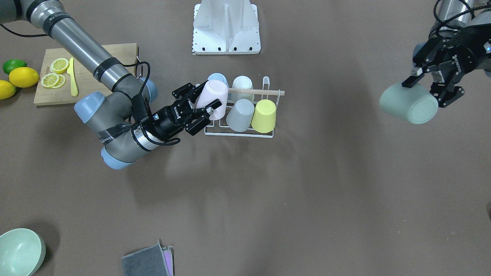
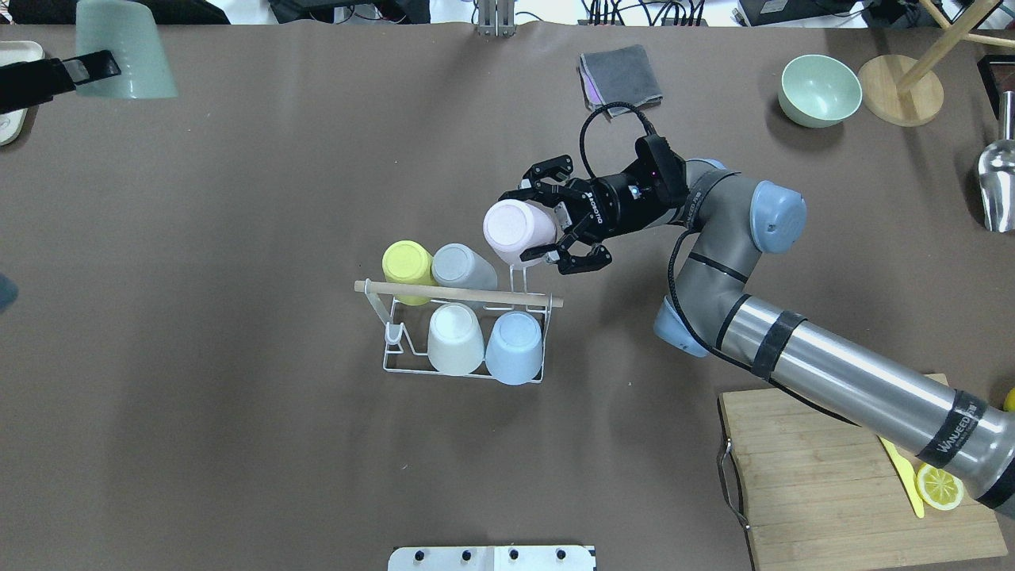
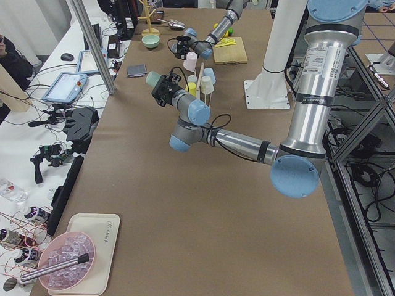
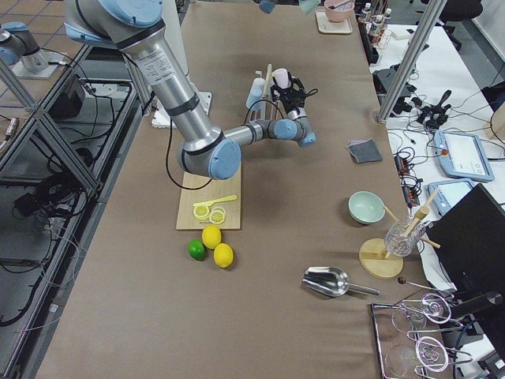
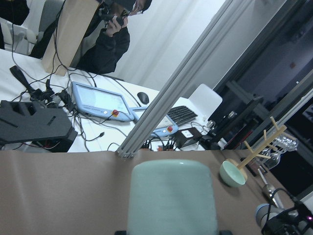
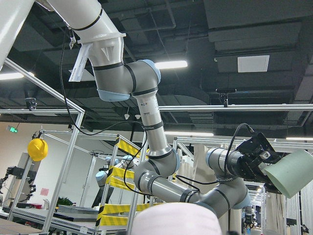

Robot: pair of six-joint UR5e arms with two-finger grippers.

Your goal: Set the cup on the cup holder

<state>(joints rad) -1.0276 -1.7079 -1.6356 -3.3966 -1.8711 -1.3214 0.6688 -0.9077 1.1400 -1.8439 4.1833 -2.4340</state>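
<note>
The cup holder (image 1: 238,134) is a white wire rack with a wooden rod (image 1: 257,92) across its top, at the table's middle. It holds a yellow cup (image 1: 264,115), a grey cup (image 1: 240,114), a white cup (image 1: 242,83) and a blue cup (image 1: 217,78), all upside down. My right gripper (image 1: 207,99) is shut on a pink cup (image 1: 213,94), tilted over the rack's free end prong. My left gripper (image 1: 424,92) is shut on a pale green cup (image 1: 408,103), held in the air far off to the side. The green cup also shows in the left wrist view (image 5: 171,196).
A wooden cutting board (image 1: 46,96) with lemon slices and a yellow knife lies by the right arm, with lemons (image 1: 23,76) and a lime beside it. A green bowl (image 1: 19,251) and a grey cloth (image 1: 147,260) lie at the far edge. A white mount base (image 1: 226,28) stands behind the rack.
</note>
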